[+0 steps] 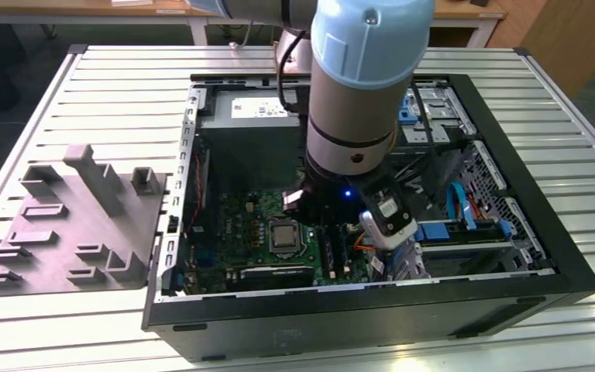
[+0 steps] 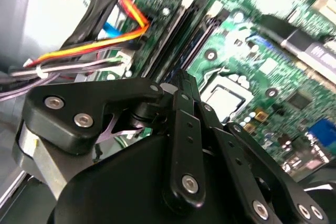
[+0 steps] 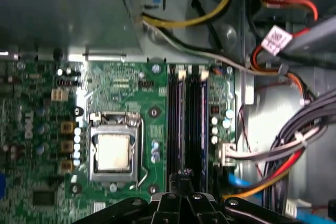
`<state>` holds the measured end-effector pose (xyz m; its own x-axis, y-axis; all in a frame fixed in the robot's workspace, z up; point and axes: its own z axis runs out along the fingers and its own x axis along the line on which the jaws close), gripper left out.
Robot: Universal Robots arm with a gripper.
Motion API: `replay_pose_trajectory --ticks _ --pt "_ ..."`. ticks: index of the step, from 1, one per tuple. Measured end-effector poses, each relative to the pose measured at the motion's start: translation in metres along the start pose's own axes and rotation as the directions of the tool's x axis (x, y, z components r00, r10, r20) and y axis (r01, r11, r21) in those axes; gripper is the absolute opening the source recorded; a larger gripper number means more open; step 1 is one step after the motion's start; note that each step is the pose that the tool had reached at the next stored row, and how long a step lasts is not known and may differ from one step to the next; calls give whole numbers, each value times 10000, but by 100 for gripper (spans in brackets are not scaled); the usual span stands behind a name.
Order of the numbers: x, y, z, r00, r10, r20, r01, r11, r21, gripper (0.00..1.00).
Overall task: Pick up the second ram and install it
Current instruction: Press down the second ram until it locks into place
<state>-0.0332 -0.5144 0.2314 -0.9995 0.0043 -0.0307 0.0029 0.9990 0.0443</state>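
The black end effector (image 2: pixel 181 85) hangs close over the green motherboard (image 2: pixel 252 40), its linkage arms drawn together to a narrow tip above the long black slots (image 2: pixel 181 27). Just beside the tip sits the metal processor socket (image 2: pixel 231 90). Orange, red and white cables (image 2: pixel 89 51) run across beside the slots.

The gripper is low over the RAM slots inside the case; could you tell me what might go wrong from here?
The gripper sits just above the slots, so pressing off-line could strain them or the motherboard. Loose cables hang close beside the slots and could snag on the arm. The CPU socket lies right alongside, so a sideways slip could strike it.
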Motion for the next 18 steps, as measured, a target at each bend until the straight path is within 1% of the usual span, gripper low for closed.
replay_pose_trajectory --ticks 4,8,15,18 --pt "1 -95 -4 10000 1 0 -1 10000 0 10" --pt "1 -155 -7 10000 0 0 0 10000 1 10" --pt "1 -200 -8 10000 0 -4 0 10000 6 10" --pt "2 -205 9 10000 2 -4 -2 10000 6 10"
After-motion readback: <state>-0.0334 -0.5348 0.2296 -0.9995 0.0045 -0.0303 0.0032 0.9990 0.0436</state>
